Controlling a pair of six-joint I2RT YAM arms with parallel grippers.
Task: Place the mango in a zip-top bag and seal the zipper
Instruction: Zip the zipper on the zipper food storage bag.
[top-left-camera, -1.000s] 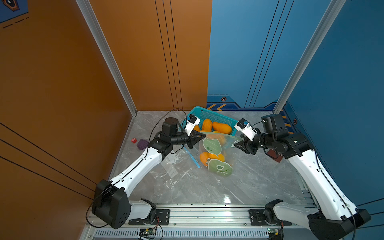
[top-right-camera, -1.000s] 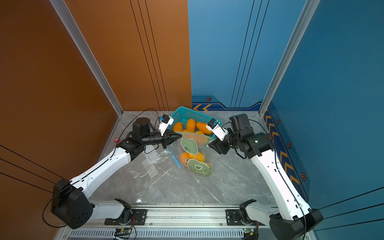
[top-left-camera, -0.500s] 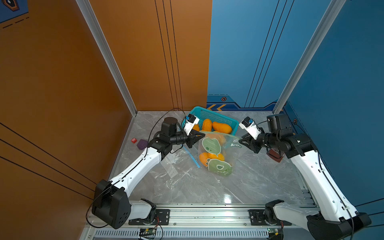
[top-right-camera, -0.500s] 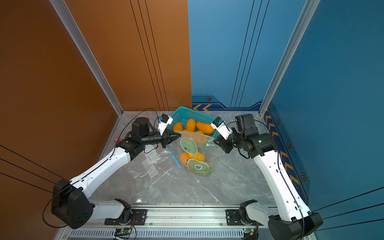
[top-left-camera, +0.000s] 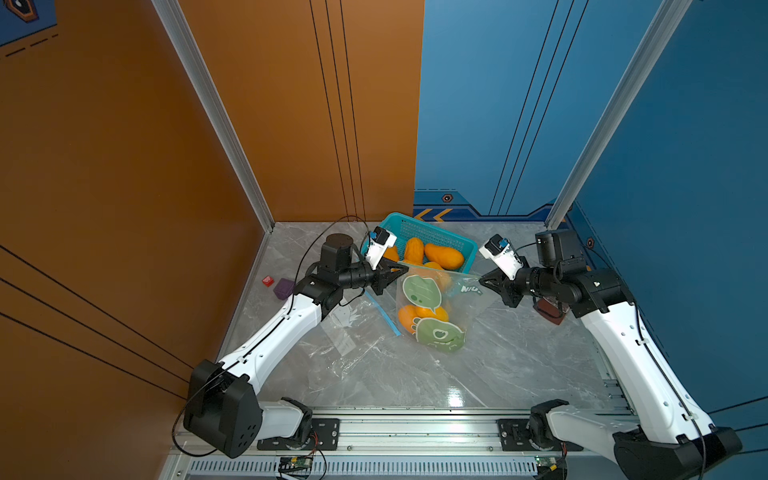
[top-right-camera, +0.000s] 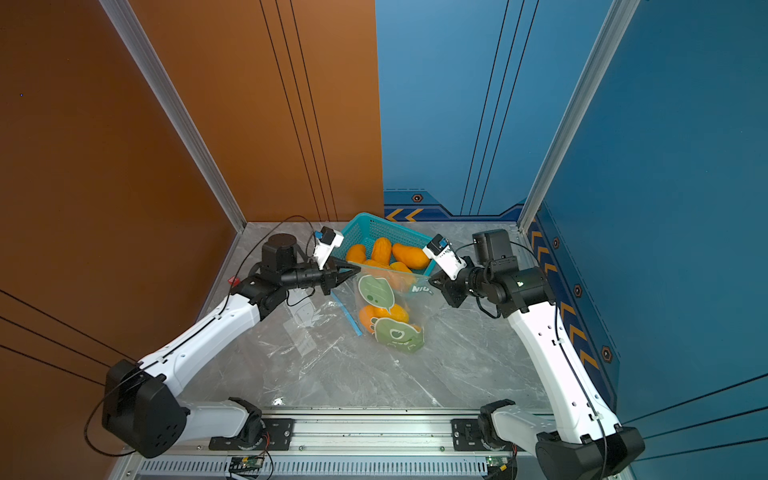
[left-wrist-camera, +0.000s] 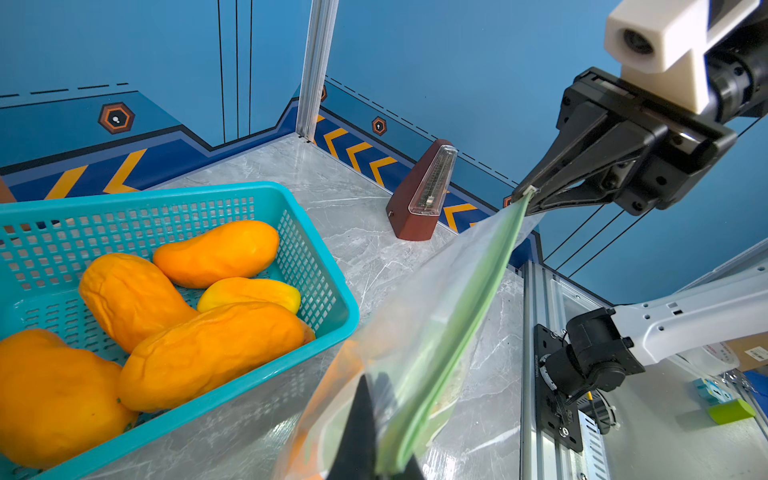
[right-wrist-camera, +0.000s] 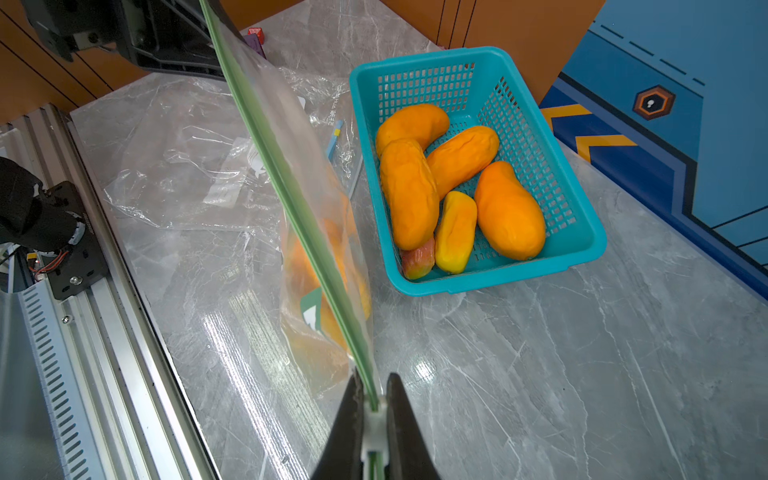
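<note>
- The left gripper (top-left-camera: 402, 272) is clenching one end of the zip-top bag (top-left-camera: 459, 303) and the right gripper (top-left-camera: 483, 279) is pinching the opposite end, so the green zipper (right-wrist-camera: 291, 187) is stretching straight between them, likely ready for sealing
- The mangoes are sitting low inside the bag, weighing it down onto the table (top-left-camera: 519, 365)
- Spare mangoes are lying in the teal basket (top-left-camera: 432, 233) just behind

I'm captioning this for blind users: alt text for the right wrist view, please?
The right gripper pinches the green zipper of a clear zip-top bag stretched taut away from the camera, orange mangoes inside. Beside it on the marble table, a teal basket holds more mangoes.
</note>
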